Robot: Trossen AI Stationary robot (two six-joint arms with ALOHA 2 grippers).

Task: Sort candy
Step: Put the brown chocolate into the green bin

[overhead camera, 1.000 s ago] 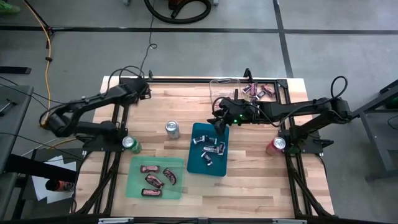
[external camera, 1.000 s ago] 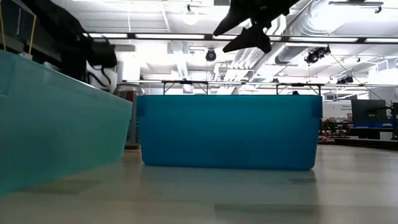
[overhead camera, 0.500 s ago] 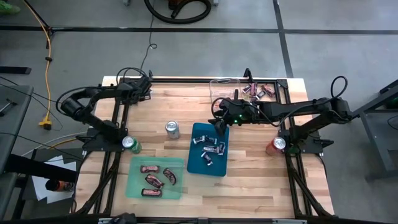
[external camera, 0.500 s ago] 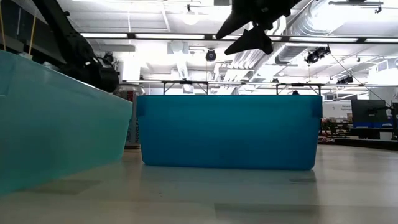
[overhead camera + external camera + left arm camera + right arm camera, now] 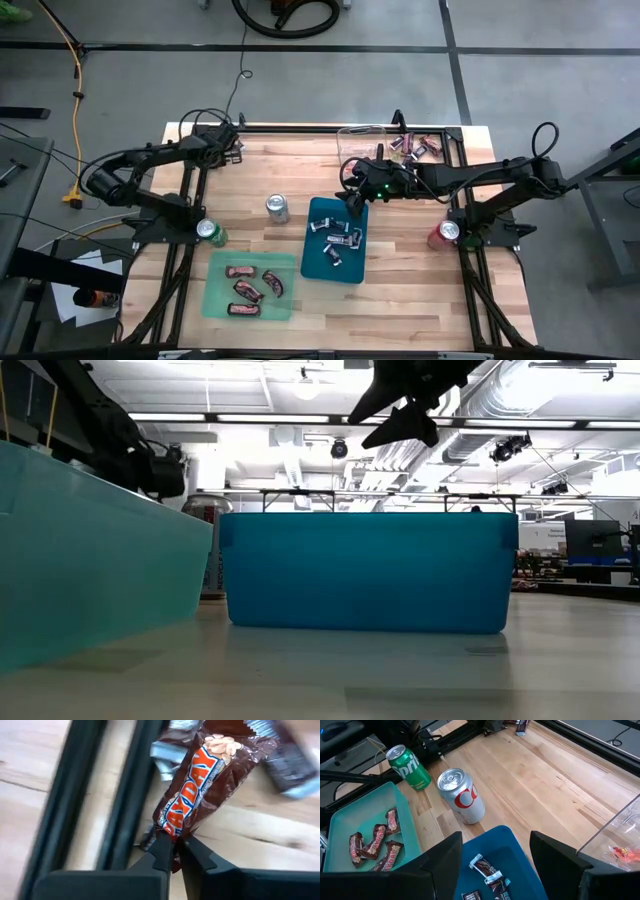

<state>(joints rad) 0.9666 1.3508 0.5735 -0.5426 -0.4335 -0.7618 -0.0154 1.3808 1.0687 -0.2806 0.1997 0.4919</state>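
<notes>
My left gripper is at the table's far left corner, by the black frame rail, shut on a dark red-brown candy bar with orange and white lettering. Silver-wrapped pieces lie beside the bar. My right gripper hangs open and empty above the far end of the blue tray, which holds dark and silver pieces. A green tray near the front holds red-brown bars. More candy lies at the far right. My left gripper pinches the bar's near end between its two fingertips. The fingers lie along the bar, which stretches away from them toward the other pieces. I cannot tell whether the bar is clear of the table.
A silver can stands left of the blue tray, a green can by the left arm's base, and a red can by the right arm's base. A clear container sits at the far edge. Black frame rails border the table.
My left arm's elbow has swung toward the far edge and partly back, while its gripper has stayed at the far left corner.
</notes>
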